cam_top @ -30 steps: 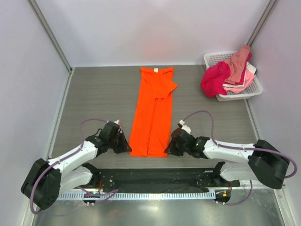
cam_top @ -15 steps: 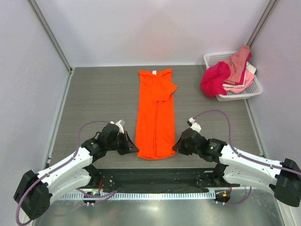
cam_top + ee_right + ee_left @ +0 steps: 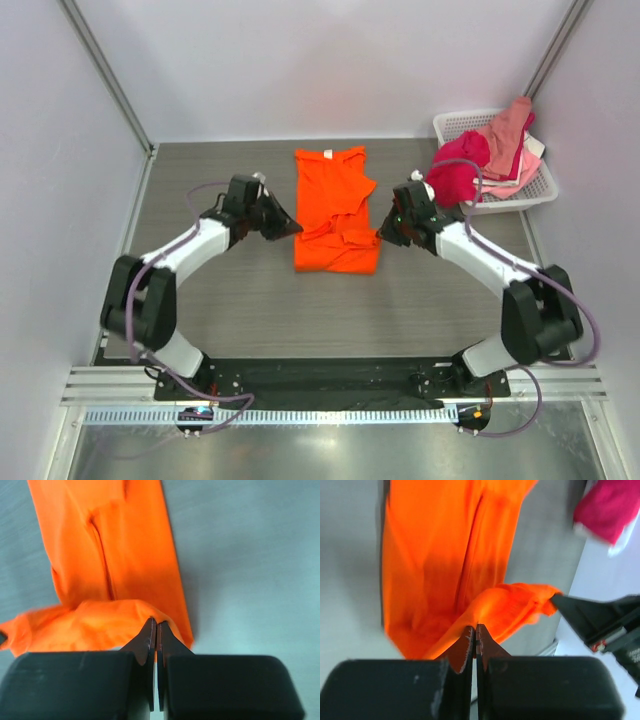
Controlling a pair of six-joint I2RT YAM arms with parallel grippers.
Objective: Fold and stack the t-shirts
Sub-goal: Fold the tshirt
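The left claw (image 3: 293, 229) pinches one side of the orange t-shirt (image 3: 325, 182), and the right claw (image 3: 381, 236) pinches the other side. The shirt hangs between them, bunched over its flat part.

orange shirt (image 3: 335, 215) soft matt cloth w/ creases, tabletop (image 3: 220, 290) matt grey wood-grain, basket (image 3: 520, 200) white plastic lattice, fingers (image 3: 464, 651) matt black plastic, front rail (image 3: 330, 414) ribbed metal
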